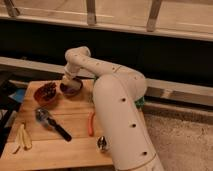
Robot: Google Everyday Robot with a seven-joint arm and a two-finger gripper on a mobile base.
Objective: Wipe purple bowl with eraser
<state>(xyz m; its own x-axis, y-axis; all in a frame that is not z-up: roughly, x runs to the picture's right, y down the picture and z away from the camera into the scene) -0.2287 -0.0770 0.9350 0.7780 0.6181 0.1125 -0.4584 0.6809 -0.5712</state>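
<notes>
One pincer [70,83] hangs directly over the purple bowl [71,88]; its opening I cannot tell.

Looks like a lab or test kitchenette setup, not a home. Wooden table [60,145] set against a dark wall with metal rails and a glass partition [120,12] above it. Speckled hard floor [180,145] right of the table. On the table: orange-brown bowl [46,93] with dark fruit, black-handled utensil [52,124]. White robot arm [120,110] beside the table, gripper [69,82] over the purple bowl [71,88].
</notes>
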